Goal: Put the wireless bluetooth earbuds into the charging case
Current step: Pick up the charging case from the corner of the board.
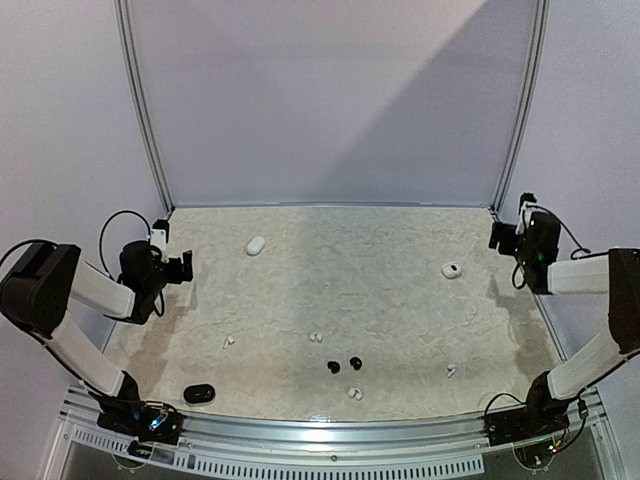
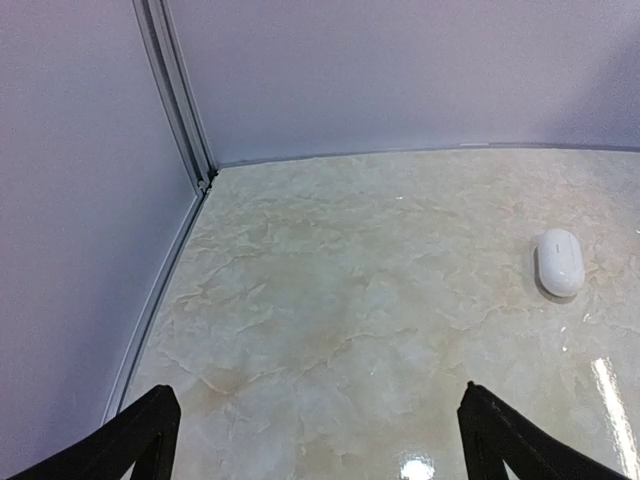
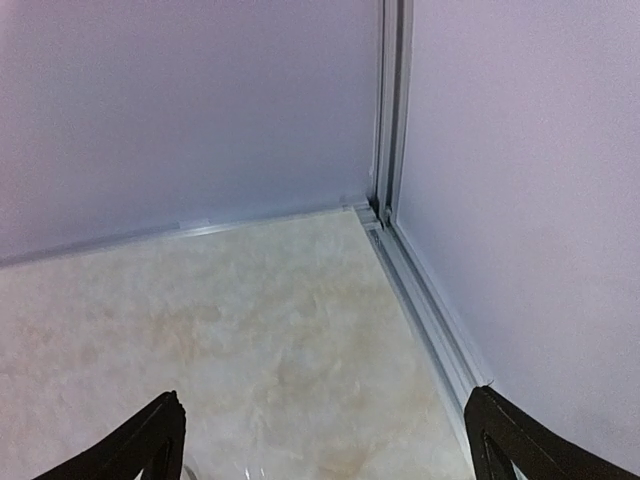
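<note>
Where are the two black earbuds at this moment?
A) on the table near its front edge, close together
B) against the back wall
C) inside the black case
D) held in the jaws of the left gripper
A: the top view shows the two black earbuds lying close together on the table, near the middle of its front edge, and the black case lies apart from them, toward the left arm's side.

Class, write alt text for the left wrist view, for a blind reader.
A white oval case lies on a marbled beige table, right of centre. The left tool, open, shows two black fingertips along the bottom edge.
</note>
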Controlling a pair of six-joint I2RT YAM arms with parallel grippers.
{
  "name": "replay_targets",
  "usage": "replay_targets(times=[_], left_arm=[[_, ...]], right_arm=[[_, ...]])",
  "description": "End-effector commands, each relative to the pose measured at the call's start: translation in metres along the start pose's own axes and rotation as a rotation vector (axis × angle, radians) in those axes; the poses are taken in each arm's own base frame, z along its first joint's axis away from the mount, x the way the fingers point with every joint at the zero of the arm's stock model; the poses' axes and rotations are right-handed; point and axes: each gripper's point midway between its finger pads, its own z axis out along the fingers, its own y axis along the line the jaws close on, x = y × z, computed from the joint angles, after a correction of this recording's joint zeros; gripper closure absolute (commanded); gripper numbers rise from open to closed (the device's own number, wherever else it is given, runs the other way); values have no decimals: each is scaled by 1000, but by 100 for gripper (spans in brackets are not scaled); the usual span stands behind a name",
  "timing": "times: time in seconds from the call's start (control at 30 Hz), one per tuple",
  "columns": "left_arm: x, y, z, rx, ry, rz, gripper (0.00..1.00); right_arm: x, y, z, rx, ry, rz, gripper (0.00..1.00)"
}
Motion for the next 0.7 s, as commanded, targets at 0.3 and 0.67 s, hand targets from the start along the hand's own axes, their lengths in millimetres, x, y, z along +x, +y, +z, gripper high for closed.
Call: replay_targets(times=[0.3, 0.67], left_arm=[[-100, -42, -25, 316, -37, -27, 1], [-109, -80, -27, 485, 374, -214, 1]], right_arm=[[21, 64, -5, 0, 710, -111, 4], [87, 113, 21, -138, 1039, -195, 5]])
